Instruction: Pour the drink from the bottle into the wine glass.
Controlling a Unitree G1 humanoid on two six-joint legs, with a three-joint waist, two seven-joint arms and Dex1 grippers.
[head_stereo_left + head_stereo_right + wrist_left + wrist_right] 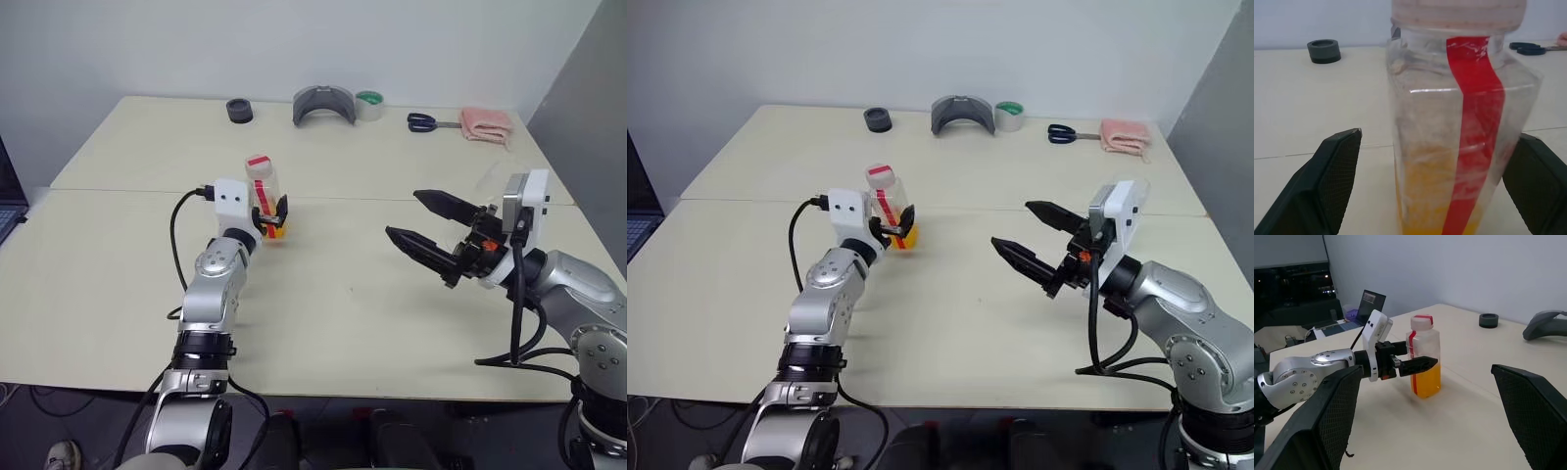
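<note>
The upright bottle, standing mid-table, is framed between the wide-open fingers of the left gripper, apparently not yet touched, while the empty right gripper is held open well apart.

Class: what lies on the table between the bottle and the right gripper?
Nothing: bare table separates the bottle from the right gripper, seen in both eye views.

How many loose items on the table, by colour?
Clear: 2, bottle with orange drink and wine glass
Black/dark grey: 1, round puck
Grey: 1, curved piece
Green-white: 1, tape roll
Blue-handled: 1, scissors
Pink: 1, cloth
Total: 7
</note>
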